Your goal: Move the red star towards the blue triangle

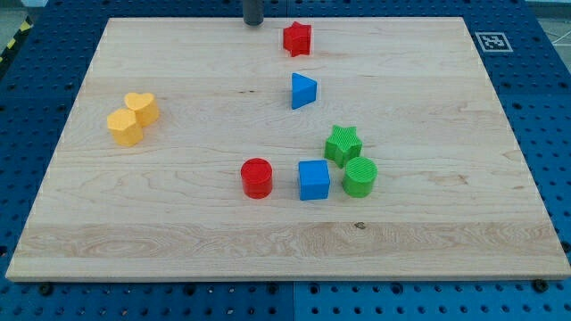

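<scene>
- The tabletop [178, 223] is a pale wooden board on a blue perforated base [544, 98], with a small black-and-white marker [492, 41] just off its top right corner.
- The dark rod comes in from the view's top edge, and my tip [253, 23] sits at the board's top edge.
- There are no jaws on this arm, only the bare rod, and it has hold of nothing.
- The red star [297, 38] lies near the top of the board, just to the view's right of my tip, with a gap between them.
- The blue triangle [303, 91] sits below the red star, close but apart from it.
- Further down, a green star [343, 144] and a green cylinder [360, 176] stand so close that they look to be touching.
- A blue cube [313, 180] is just left of the green cylinder.
- A red cylinder [256, 177] stands left of the blue cube, apart from it.
- Over at the view's left, a yellow heart [142, 107] and a yellow block [125, 127], perhaps six-sided, sit against each other, well apart from everything else.
</scene>
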